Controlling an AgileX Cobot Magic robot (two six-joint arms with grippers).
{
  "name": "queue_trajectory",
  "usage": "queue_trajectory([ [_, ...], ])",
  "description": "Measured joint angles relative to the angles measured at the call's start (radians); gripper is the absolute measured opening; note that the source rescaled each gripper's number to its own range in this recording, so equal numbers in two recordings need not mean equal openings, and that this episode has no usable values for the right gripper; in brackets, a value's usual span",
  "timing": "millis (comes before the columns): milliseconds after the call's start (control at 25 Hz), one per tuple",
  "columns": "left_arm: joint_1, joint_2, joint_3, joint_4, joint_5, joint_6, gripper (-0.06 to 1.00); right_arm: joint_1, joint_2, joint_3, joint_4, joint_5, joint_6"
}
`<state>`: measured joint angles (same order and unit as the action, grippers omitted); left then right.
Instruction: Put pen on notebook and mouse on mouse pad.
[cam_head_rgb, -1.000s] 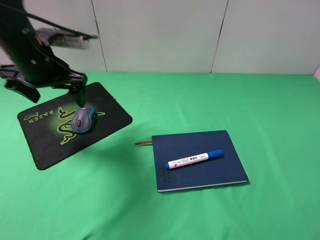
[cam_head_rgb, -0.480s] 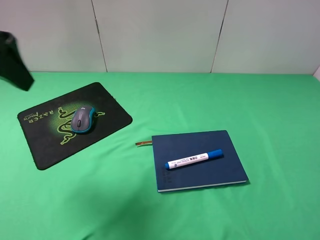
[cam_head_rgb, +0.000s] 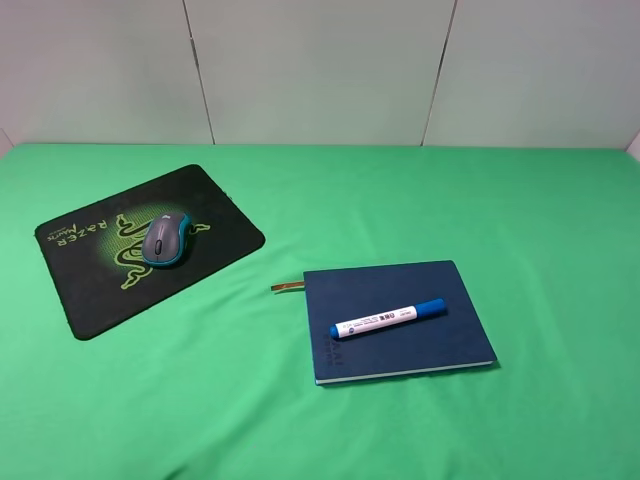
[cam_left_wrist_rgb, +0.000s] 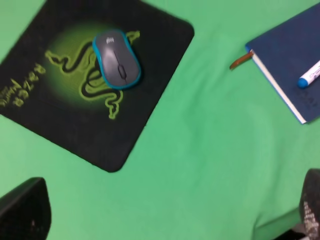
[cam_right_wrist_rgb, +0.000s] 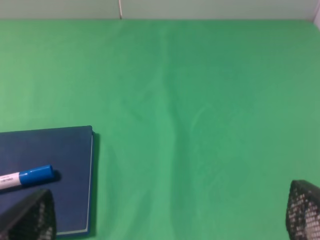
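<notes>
The mouse (cam_head_rgb: 165, 240), grey on top with teal sides, rests on the black mouse pad (cam_head_rgb: 95, 295) at the left, over its green logo. On the dark navy notebook (cam_head_rgb: 400, 320) at centre right lies the pen (cam_head_rgb: 388, 318), blue cap pointing right. Neither arm shows in the exterior view. My left gripper (cam_left_wrist_rgb: 167, 212) hangs open high above the cloth, with the mouse (cam_left_wrist_rgb: 116, 59), mouse pad (cam_left_wrist_rgb: 75, 125) and a notebook (cam_left_wrist_rgb: 295, 55) corner in its view. My right gripper (cam_right_wrist_rgb: 165, 212) is open and holds nothing; the notebook (cam_right_wrist_rgb: 50, 150) and pen (cam_right_wrist_rgb: 27, 176) cap lie to one side of it.
Green cloth (cam_head_rgb: 400, 200) covers the whole table. Pale wall panels (cam_head_rgb: 320, 70) stand along the far edge. A brown ribbon bookmark (cam_head_rgb: 287, 287) sticks out of the notebook toward the pad.
The left arm, which stood over the mouse a second ago, has pulled away to the left and out of the exterior view. The mouse stays on the pad.
</notes>
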<state>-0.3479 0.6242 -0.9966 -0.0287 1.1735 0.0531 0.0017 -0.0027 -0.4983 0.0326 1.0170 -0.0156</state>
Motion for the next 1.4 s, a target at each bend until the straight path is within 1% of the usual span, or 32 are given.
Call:
queue_trajectory([
  [200,0.000,-0.180,0.083,-0.002,-0.001,0.086,1.00,0.000,0.000,0.000,0.000,0.000,0.000],
  [320,0.017,-0.275,0.152,-0.005,-0.001,0.098,1.00,0.000,0.000,0.000,0.000,0.000,0.000],
  [560,0.141,-0.416,0.311,-0.005,-0.001,0.100,1.00,0.000,0.000,0.000,0.000,0.000,0.000],
  [760,0.244,-0.481,0.397,-0.005,-0.003,0.102,1.00,0.000,0.000,0.000,0.000,0.000,0.000],
  [960,0.317,-0.564,0.473,-0.006,-0.063,0.102,1.00,0.000,0.000,0.000,0.000,0.000,0.000],
  [1040,0.331,-0.605,0.492,-0.016,-0.094,0.102,1.00,0.000,0.000,0.000,0.000,0.000,0.000],
  [1120,0.336,-0.626,0.493,-0.024,-0.103,0.102,1.00,0.000,0.000,0.000,0.000,0.000,0.000],
  [1400,0.337,-0.627,0.493,-0.055,-0.104,0.102,1.00,0.000,0.000,0.000,0.000,0.000,0.000],
])
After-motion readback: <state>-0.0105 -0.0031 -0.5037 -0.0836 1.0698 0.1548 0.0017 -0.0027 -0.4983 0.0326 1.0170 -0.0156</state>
